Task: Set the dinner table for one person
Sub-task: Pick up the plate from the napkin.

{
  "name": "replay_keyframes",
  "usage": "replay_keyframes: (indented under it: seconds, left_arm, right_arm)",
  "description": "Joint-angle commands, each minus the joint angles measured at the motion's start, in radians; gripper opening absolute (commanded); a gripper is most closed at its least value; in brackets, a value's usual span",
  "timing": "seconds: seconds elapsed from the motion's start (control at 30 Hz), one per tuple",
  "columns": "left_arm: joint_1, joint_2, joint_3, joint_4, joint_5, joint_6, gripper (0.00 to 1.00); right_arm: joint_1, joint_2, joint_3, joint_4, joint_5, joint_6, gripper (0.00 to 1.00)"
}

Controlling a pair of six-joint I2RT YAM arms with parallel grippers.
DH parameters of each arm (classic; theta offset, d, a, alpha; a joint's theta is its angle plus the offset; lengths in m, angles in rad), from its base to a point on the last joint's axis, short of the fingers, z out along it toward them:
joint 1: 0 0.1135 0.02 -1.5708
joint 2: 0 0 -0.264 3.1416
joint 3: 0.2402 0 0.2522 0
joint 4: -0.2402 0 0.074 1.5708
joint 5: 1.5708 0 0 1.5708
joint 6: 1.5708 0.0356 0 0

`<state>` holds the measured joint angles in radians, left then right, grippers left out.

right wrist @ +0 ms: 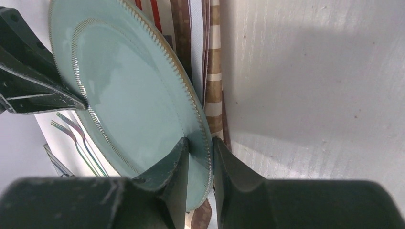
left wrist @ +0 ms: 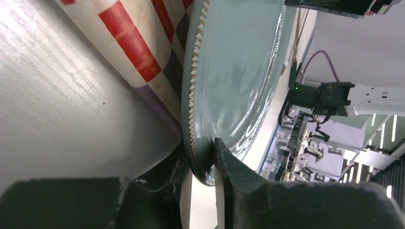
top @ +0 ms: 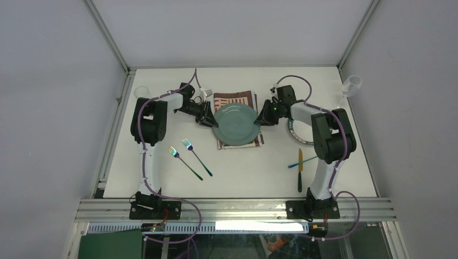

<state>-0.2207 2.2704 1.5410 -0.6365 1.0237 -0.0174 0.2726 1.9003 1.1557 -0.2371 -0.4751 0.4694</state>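
At the far middle of the white tabletop (top: 243, 172), over the striped placemat (top: 233, 98), the teal plate (top: 235, 124) is pinched at opposite rims: left fingers (left wrist: 236, 171) clamped on one edge, right fingers (right wrist: 234, 167) on the other, probably to share its weight and hold it level.

plate (right wrist: 129, 95): glossy glazed | placemat (left wrist: 129, 43): cloth | dinner table (right wrist: 310, 95): matte, faintly grained

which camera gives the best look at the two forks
Top external: both forks lie whole and unobstructed on the table, to the near left of the plate. The right wrist view catches only a partial glimpse of them beyond the plate's rim. The left wrist view does not show them at all.
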Motion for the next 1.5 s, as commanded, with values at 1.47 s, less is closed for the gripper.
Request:
replay_keyframes:
  seconds: [1.47]
  left_arm:
    - [-0.079,-0.082,0.020,-0.022,0.038,0.053,0.00]
  right_arm:
    - [0.193,0.027,-0.028,0.439,-0.455,0.113,0.20]
